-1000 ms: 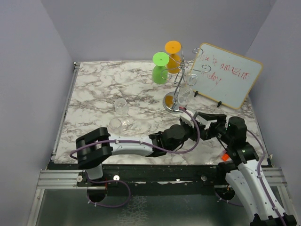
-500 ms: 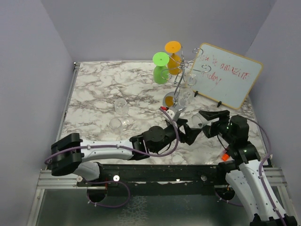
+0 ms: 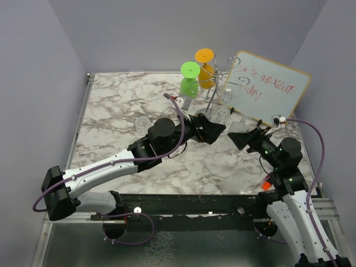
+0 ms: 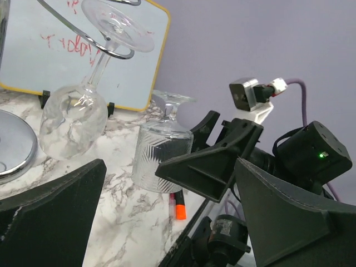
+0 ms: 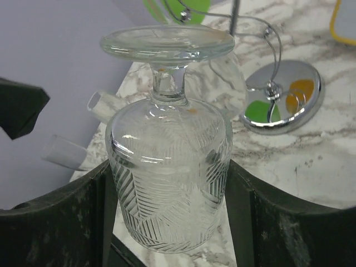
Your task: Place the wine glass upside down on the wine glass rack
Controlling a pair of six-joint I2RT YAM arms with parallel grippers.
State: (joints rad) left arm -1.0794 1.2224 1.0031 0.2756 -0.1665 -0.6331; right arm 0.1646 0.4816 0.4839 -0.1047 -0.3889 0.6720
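Note:
An etched clear wine glass [image 5: 169, 150] hangs upside down, foot up, in my right gripper [image 5: 169, 178], whose fingers press both sides of its bowl. From above, the right gripper [image 3: 242, 138] is right of the wine glass rack [image 3: 213, 93], a chrome wire stand with a domed base [image 5: 283, 97]. My left gripper [image 3: 217, 129] stands open and empty in front of the rack's base, facing the held glass [image 4: 164, 150]. A plain clear glass [image 4: 75, 119] hangs upside down from a rack arm. A green glass [image 3: 189, 83] and an orange glass [image 3: 204, 67] hang there too.
A white board with red writing [image 3: 270, 92] leans at the back right, close behind the rack. A small clear glass [image 3: 143, 123] stands on the marble table [image 3: 111, 100] to the left. An orange-capped marker [image 3: 266, 183] lies near the right front edge.
My left gripper has opened and swung up and back from the front toward the rack. My right gripper has risen and turned, keeping the etched glass.

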